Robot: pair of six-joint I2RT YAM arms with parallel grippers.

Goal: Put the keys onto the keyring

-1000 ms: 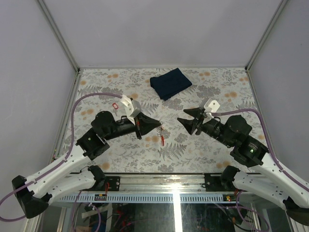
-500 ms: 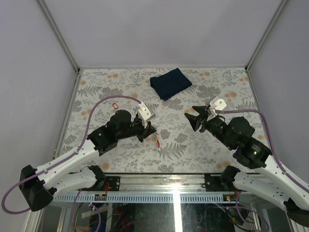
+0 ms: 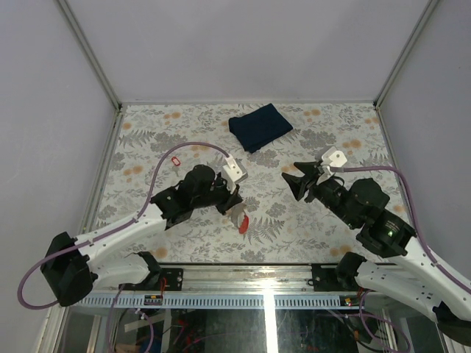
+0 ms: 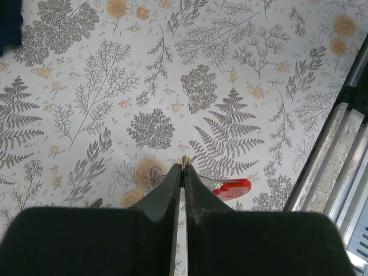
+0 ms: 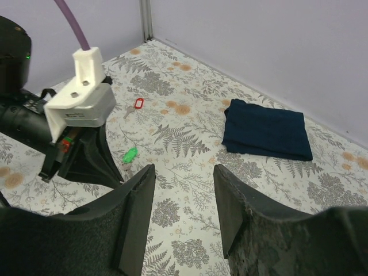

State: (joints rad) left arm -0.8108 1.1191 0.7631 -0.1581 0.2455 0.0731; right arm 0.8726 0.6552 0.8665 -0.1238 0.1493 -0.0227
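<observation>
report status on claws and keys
left claw shut, seemingly on keyring. right claw open, empty. green key lying loose. blue cloth well clear.

White arms (image 3: 110, 239), black pincers (image 4: 183, 168) (image 5: 184, 171), purple cables (image 5: 70, 23)

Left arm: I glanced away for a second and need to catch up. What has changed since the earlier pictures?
The left gripper, shut on the keyring, swung to point toward the near edge, carrying the red tag that way. The right gripper, open, drew back slightly. The blue cloth stayed put.
</observation>
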